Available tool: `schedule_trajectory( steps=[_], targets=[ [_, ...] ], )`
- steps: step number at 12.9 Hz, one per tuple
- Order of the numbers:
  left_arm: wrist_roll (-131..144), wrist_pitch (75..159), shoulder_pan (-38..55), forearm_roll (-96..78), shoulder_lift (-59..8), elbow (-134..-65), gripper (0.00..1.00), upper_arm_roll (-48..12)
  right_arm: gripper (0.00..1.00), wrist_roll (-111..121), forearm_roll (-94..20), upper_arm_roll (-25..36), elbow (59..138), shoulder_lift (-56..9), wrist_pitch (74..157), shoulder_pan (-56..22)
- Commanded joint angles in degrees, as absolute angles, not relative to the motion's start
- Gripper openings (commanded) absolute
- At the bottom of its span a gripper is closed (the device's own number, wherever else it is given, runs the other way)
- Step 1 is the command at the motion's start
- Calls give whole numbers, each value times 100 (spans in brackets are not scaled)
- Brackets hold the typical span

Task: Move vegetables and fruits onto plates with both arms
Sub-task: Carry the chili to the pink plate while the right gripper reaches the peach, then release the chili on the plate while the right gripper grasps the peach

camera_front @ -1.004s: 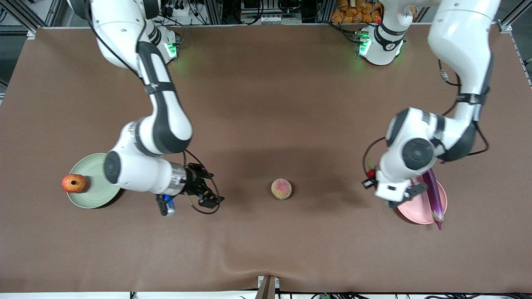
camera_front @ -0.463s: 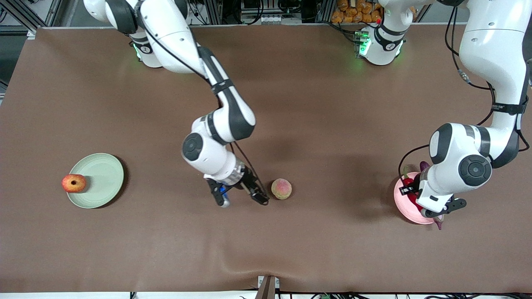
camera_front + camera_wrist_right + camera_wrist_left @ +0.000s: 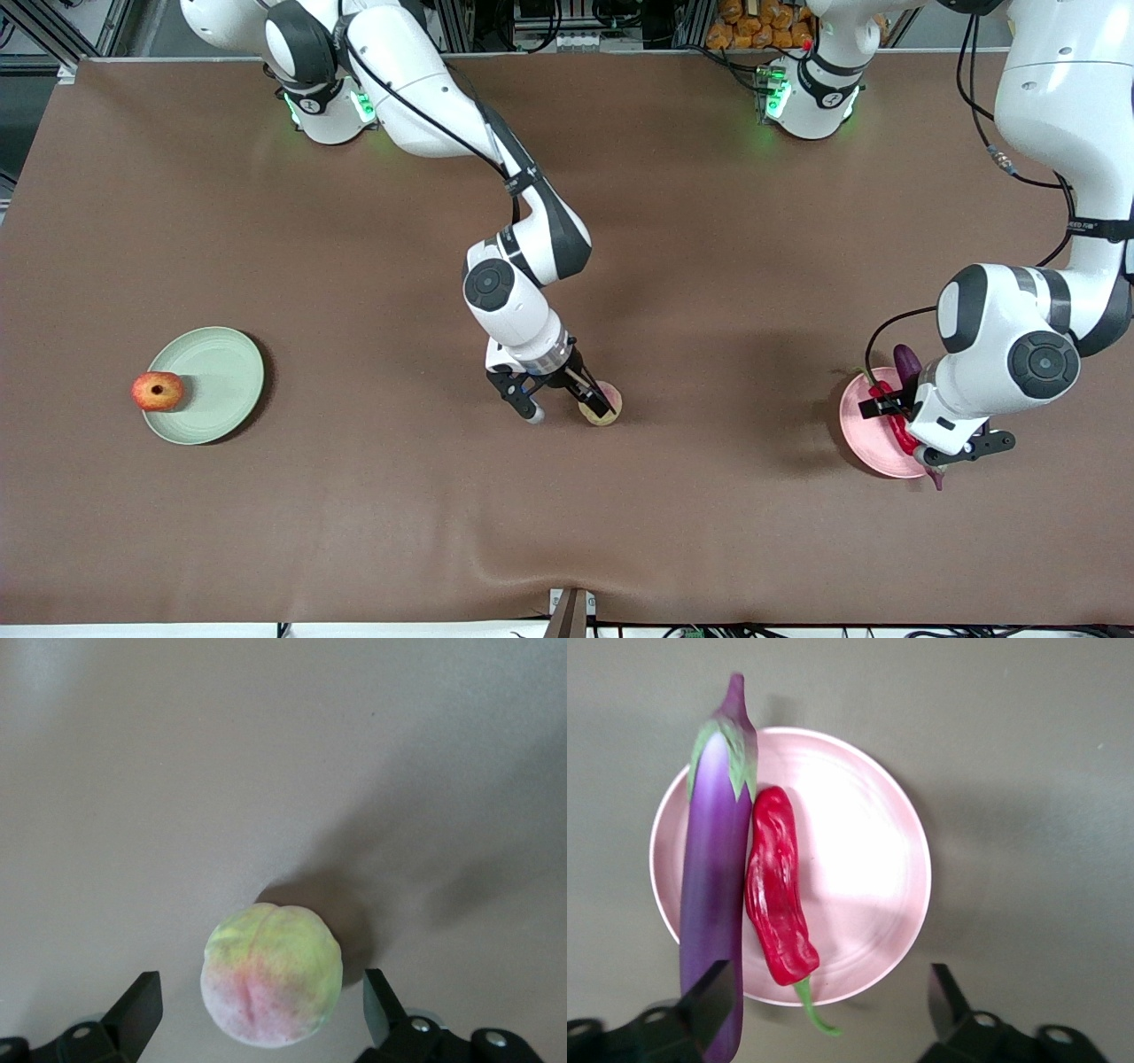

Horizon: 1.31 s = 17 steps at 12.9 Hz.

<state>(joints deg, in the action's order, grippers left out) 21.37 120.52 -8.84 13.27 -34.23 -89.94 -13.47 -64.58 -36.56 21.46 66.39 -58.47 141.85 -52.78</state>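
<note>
The yellowish-pink peach [image 3: 608,413] lies on the brown table near the middle. My right gripper [image 3: 570,409] is low over it and open, with the peach [image 3: 272,974] between its fingers [image 3: 142,1003]. The pale pink plate [image 3: 859,430] holds the purple eggplant [image 3: 713,868] and the red chili pepper [image 3: 775,895] side by side. The eggplant's ends overhang the rim. My left gripper [image 3: 939,447] is over this plate [image 3: 868,842], open and empty. The red pomegranate-like fruit [image 3: 158,391] sits at the edge of the pale green plate [image 3: 217,381].
The brown table cover looks smooth and flat. The arm bases [image 3: 811,89] and cables stand along the table's edge farthest from the front camera.
My right arm has swung from beside the green plate to over the peach. My left arm has moved over the pink plate, and the chili now lies there beside the eggplant.
</note>
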Motion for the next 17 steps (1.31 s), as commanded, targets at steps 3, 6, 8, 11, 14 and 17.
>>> schedule_trajectory(
  steps=[3, 6, 8, 11, 14, 17],
  targets=[
    [2109, 11629, -888, 1450, -2350, -9035, 100, -1450, 100, -6530, -3164, 2224, 6065, -6362, 14386, -5352],
    [2109, 10962, -879, 1310, -1532, -8904, 100, -1608, 100, -6530, -3042, 2224, 6021, -6530, 14668, -5414],
    [2092, 10601, -896, 856, -978, -8903, 100, -1626, 100, -6513, -3015, 2224, 5942, -6670, 14817, -5414],
    [1969, 10248, -888, 422, -441, -8851, 100, -1600, 100, -6521, -3015, 2224, 5853, -6776, 14880, -5414],
    [1777, 9758, -888, 369, -299, -8650, 100, -1600, 39, -6530, -3015, 2206, 5897, -6733, 14871, -5414],
    [1083, 9301, -634, 316, -97, -8596, 100, -1224, 29, -6460, -3015, 2267, 6317, -6024, 14373, -5379]
  ],
)
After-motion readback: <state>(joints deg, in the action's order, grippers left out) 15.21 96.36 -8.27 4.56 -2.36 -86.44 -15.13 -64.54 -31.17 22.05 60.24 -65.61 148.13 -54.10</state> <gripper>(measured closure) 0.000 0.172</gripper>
